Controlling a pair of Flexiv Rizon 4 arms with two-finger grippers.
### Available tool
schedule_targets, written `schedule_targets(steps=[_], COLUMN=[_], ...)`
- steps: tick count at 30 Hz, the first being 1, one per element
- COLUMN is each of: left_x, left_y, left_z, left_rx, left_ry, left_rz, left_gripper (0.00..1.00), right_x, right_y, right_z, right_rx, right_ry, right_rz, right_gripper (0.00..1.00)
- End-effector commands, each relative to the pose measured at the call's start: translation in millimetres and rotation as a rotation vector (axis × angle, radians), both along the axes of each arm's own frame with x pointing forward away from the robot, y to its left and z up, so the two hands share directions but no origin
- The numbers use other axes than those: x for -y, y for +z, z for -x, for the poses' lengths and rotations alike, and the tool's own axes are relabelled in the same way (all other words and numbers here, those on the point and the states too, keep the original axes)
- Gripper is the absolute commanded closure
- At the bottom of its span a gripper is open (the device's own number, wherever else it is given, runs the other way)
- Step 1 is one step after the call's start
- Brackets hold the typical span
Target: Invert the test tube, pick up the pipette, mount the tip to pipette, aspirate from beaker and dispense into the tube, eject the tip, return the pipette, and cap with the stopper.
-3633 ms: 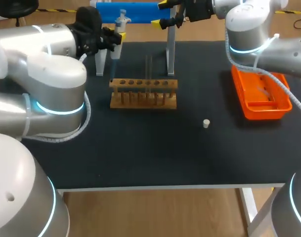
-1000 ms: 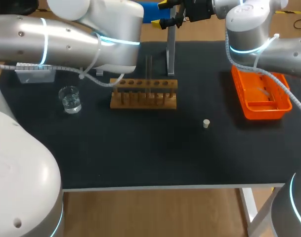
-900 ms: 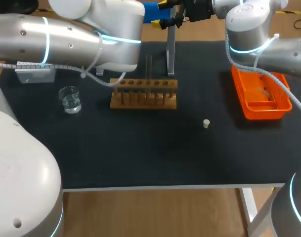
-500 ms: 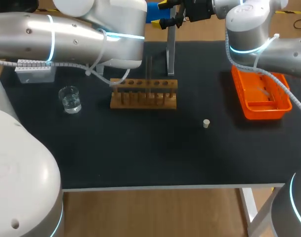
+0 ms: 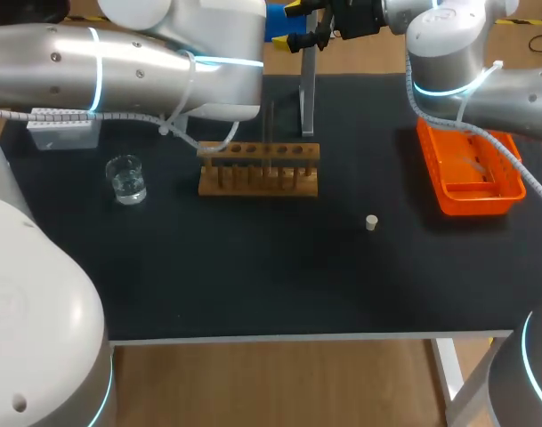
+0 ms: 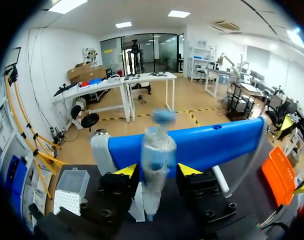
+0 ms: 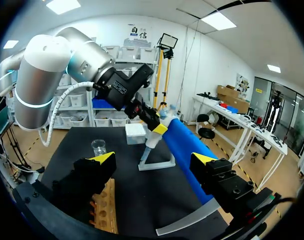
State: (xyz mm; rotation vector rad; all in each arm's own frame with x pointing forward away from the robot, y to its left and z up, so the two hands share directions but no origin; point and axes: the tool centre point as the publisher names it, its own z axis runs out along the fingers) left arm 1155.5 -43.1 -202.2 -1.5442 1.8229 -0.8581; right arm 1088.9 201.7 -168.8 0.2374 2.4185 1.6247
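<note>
In the left wrist view the blue-and-white pipette (image 6: 157, 165) stands smeared between the yellow tips of my left gripper (image 6: 157, 172), which is open, against the blue stand bar (image 6: 216, 145). My left arm (image 5: 137, 67) spans the table's back and hides that gripper in the head view. My right gripper (image 5: 295, 25) hangs open and empty by the stand post (image 5: 308, 89). The test tube (image 5: 269, 124) stands upright in the wooden rack (image 5: 259, 169). The beaker (image 5: 125, 178) of clear liquid sits at the left. The small white stopper (image 5: 371, 222) lies right of the rack.
A tip box (image 5: 61, 129) sits at the back left, behind the beaker. An orange tray (image 5: 471, 169) lies at the right edge. From the right wrist view, my left gripper (image 7: 151, 120) is at the stand (image 7: 156, 161), with the beaker (image 7: 98, 146) beyond the rack (image 7: 104, 210).
My left arm has shifted a little to the right over the stand at the table's back. The right arm, rack, beaker and stopper have not moved.
</note>
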Motion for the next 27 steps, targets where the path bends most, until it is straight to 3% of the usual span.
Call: schedule_targets(steps=[1,7,14,27], left_x=[1,1,8,38], left_y=[5.1,18.3,40.1,65.7], left_z=[4.4,14.3,39.1,108.5], left_rx=[-0.003,0.013,0.047,0.167], left_ry=[0.005,0.015,-0.030,-0.435], left_rz=[-0.002,-0.004,0.016,0.135], left_gripper=[0.00,0.00,0.00,0.00], right_x=[1,1,1,1], right_y=[1,1,1,1], right_z=[-0.8,-0.8,-0.8,-0.8], right_rx=[-0.003,-0.003,-0.003,-0.003], right_ry=[0.004,0.004,0.004,0.004], right_rz=[0.004,0.004,0.004,0.004], right_gripper=[0.00,0.00,0.00,0.00])
